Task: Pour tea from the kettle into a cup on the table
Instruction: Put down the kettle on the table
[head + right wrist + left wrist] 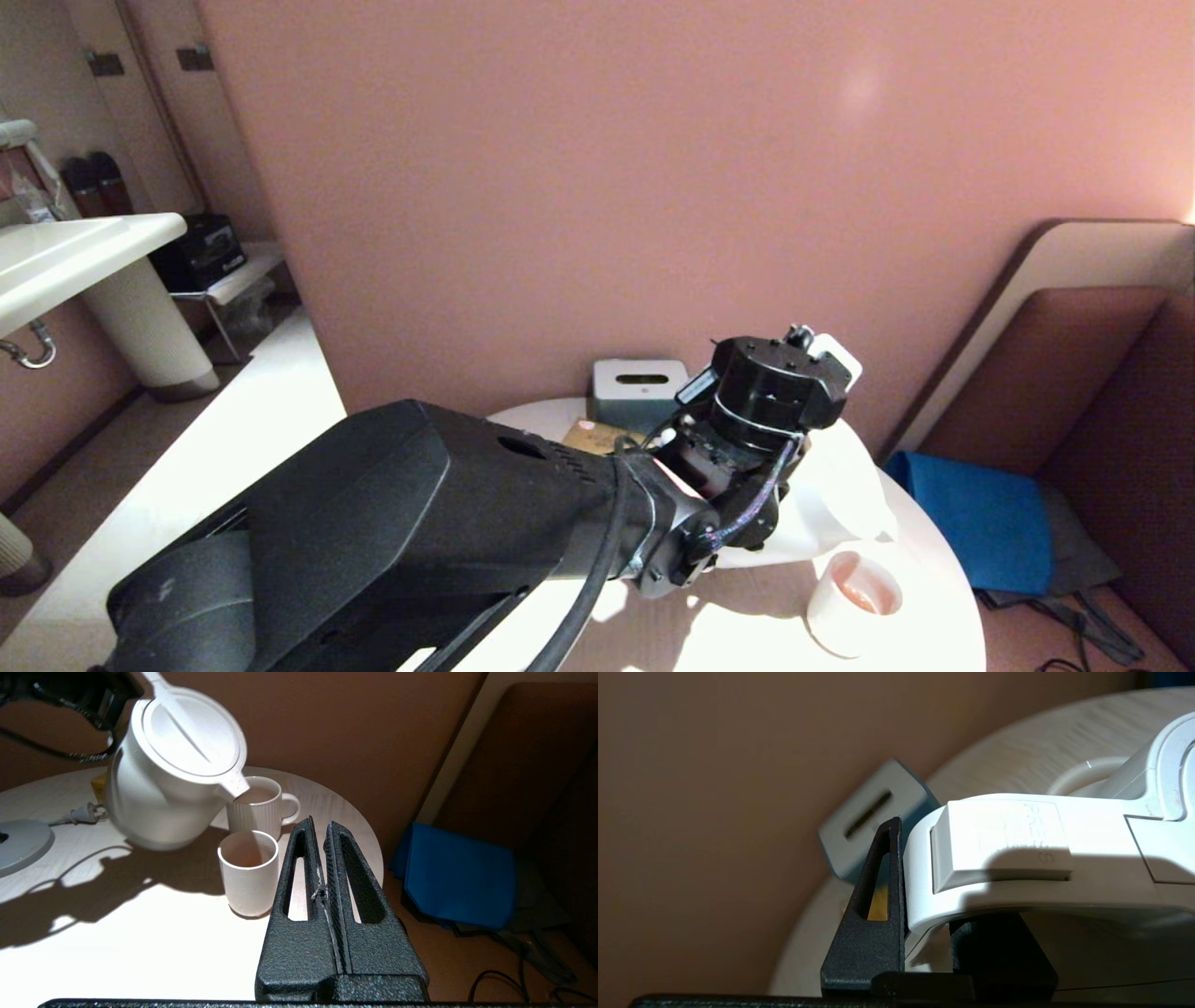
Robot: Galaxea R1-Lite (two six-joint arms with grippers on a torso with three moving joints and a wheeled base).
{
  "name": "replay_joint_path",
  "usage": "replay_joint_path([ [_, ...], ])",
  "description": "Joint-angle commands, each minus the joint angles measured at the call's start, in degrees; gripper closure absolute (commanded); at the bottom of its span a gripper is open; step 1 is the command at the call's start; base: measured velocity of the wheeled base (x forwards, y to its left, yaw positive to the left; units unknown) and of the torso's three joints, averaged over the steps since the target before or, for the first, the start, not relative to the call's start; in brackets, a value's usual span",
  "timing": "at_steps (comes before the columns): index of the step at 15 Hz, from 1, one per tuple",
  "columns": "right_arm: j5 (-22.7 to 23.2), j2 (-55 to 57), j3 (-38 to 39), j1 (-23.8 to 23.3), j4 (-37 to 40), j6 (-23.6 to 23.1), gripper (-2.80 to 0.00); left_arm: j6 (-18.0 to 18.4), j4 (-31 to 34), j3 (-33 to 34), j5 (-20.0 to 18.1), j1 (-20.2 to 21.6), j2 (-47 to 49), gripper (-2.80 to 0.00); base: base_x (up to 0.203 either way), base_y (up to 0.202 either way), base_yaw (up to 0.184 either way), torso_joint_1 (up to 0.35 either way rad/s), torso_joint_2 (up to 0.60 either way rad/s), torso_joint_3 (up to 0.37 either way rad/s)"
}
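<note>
- Head view: the left gripper (747, 485) is over the round table (943, 597), its black wrist hiding most of the kettle (845, 485); only a white bulge shows beside it. The cup (851, 602) stands near the table's near edge, just beside and below that bulge, with reddish tea (857, 597) in its bottom. A grey box (639, 392) sits at the far edge against the wall.
- Left wrist view: the jaws are clamped on the kettle's loop handle (1004, 858), one finger (878, 905) pressed against its outer curve. The handle is the right hold; the body looks smooth, hard and probably slippery, and heavy if full.
- Right wrist view: the right gripper (324, 868) hangs idle near the table's edge, jaws closed on nothing. The kettle (173, 774) is lifted clear of the table and tilted, its axis leaning, lid facing the camera, spout (236, 786) pointing down toward the cup (247, 872). No stream is visible. A ribbed mug (259, 807) with a handle stands just behind the cup, close under the spout, so it could catch a spill. The grey kettle base (21, 842) lies well apart.
</note>
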Motion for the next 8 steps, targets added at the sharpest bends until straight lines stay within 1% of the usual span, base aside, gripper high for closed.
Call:
replay_joint_path([
  [1, 0.1, 0.1, 0.0, 0.0, 0.0, 0.0, 0.0, -5.1, 1.4, 3.0, 0.1, 0.1, -2.4, 0.0, 0.0, 0.0, 0.0, 0.0, 0.0, 0.0],
  [5, 0.1, 0.1, 0.0, 0.0, -0.1, 0.0, 0.0, -17.2, 2.5, 8.9, 0.0, 0.8, -5.4, 0.0, 0.0, 0.0, 0.0, 0.0, 0.0, 0.0],
  [8, 0.1, 0.1, 0.0, 0.0, -0.1, 0.0, 0.0, -24.8, 2.4, 13.4, -0.3, 1.4, -8.6, 0.0, 0.0, 0.0, 0.0, 0.0, 0.0, 0.0],
])
